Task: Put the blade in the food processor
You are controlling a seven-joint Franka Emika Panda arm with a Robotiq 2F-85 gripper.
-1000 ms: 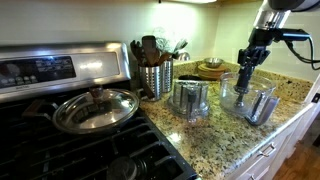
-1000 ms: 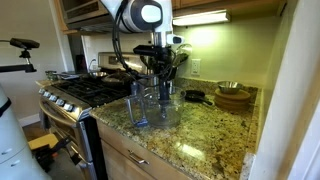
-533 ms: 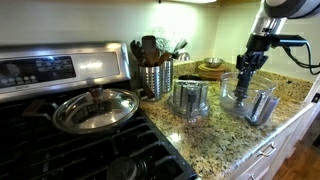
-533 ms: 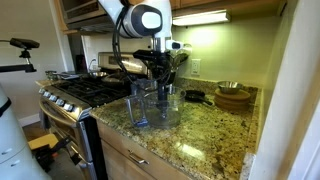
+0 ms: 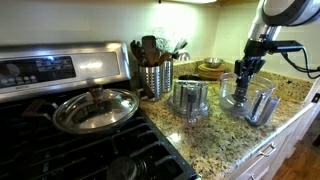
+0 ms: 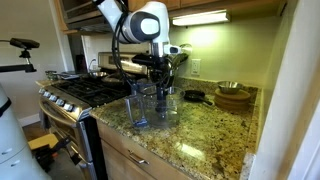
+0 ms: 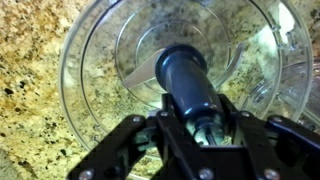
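In the wrist view the gripper (image 7: 205,122) is clamped on the top of the blade (image 7: 186,72). The dark spindle hangs upright over the middle of the food processor (image 7: 88,70), one curved blade showing near its base (whether it touches the bowl's floor I cannot tell). In an exterior view the clear bowl stands on the granite counter (image 5: 215,135), near a shiny cylinder (image 5: 190,98).

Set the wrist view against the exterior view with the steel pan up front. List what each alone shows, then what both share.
Wrist only: the curved cutting edge of the dark grey spindle blade, seen from above. Exterior only: lidded steel pan, perforated steel utensil holder, shiny grey cylinder. Both: the tool over the wide clear plastic bowl, speckled granite counter.
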